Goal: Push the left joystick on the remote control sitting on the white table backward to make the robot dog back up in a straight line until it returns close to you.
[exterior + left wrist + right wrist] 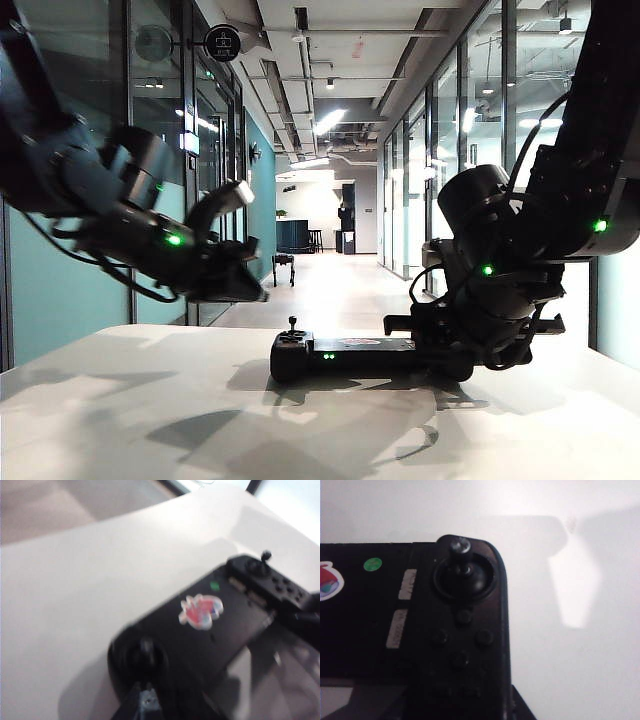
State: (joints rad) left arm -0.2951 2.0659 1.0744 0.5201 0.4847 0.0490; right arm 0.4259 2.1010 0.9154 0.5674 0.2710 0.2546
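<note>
1. My left gripper (245,285) hangs above the white table (120,400), left of the remote control (345,355); its jaws are shut.
2. My right gripper (455,350) is at the controller's right end, grip unclear.
3. I should lower onto the left joystick (293,326), then push straight backward, no sideways drift.
4. The robot dog (284,266) stands far down the corridor.

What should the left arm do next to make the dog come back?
Probably ease the left gripper down onto the left joystick. It hovers just left of the remote control, not touching the stick, while the right gripper sits at the remote's other end. The robot dog stands far down the hall.
</note>
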